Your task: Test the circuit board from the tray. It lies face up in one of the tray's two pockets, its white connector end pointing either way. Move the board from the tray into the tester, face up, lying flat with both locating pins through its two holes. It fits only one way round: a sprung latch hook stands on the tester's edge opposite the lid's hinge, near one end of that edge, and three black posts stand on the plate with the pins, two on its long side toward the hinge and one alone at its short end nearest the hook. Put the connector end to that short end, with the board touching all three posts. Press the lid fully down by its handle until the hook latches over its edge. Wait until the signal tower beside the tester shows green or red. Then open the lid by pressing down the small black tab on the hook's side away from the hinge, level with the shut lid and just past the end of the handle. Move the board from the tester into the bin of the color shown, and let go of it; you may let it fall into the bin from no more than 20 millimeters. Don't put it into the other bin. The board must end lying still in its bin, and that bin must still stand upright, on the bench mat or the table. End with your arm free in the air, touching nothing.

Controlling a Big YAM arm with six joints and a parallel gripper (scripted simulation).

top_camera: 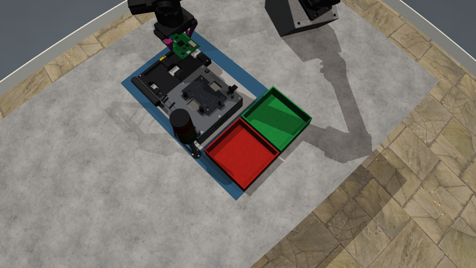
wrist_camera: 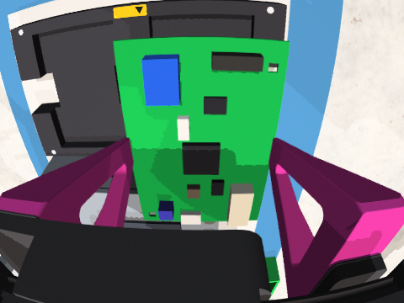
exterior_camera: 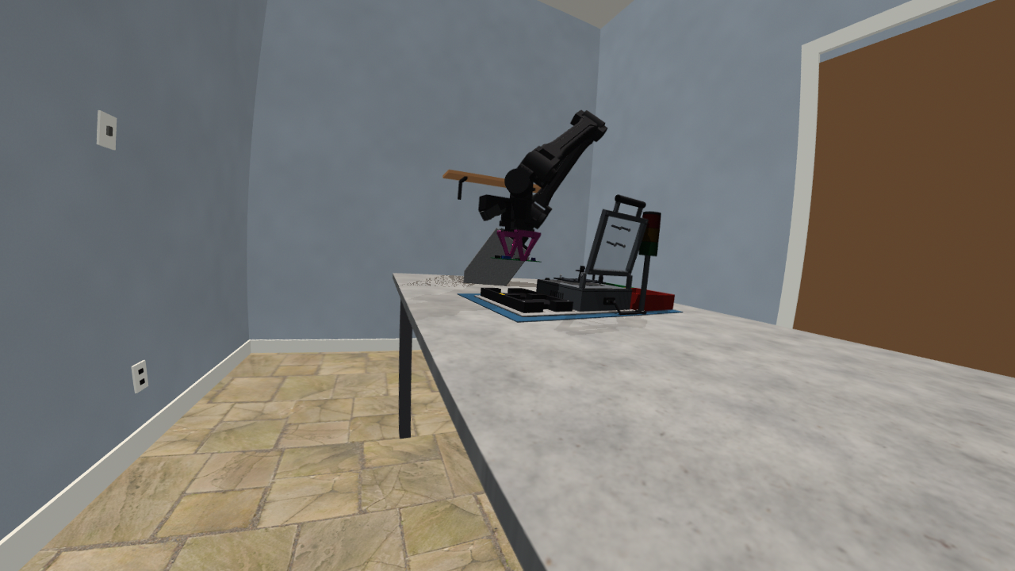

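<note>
My gripper (top_camera: 181,40) (exterior_camera: 518,245) (wrist_camera: 201,148), with magenta fingers, is shut on the green circuit board (top_camera: 185,45) (wrist_camera: 197,113) by its long edges. It holds the board face up and about level in the air above the black tray (top_camera: 203,60) (exterior_camera: 516,298) (wrist_camera: 73,79). The board's white connector end points toward my wrist. The tester (top_camera: 203,95) (exterior_camera: 578,292) stands beside the tray with its lid (exterior_camera: 612,241) (top_camera: 145,90) open and upright, handle on top. The plate's pins and black posts are bare. The latch hook (top_camera: 231,90) stands on the tester's far edge. The signal tower (top_camera: 182,124) (exterior_camera: 650,232) shows no light.
The red bin (top_camera: 239,153) (exterior_camera: 656,299) and the green bin (top_camera: 276,116) stand side by side past the tester, both empty. All rest on a blue mat (top_camera: 232,71) on the grey table. The arm's base block (top_camera: 299,16) stands at the back.
</note>
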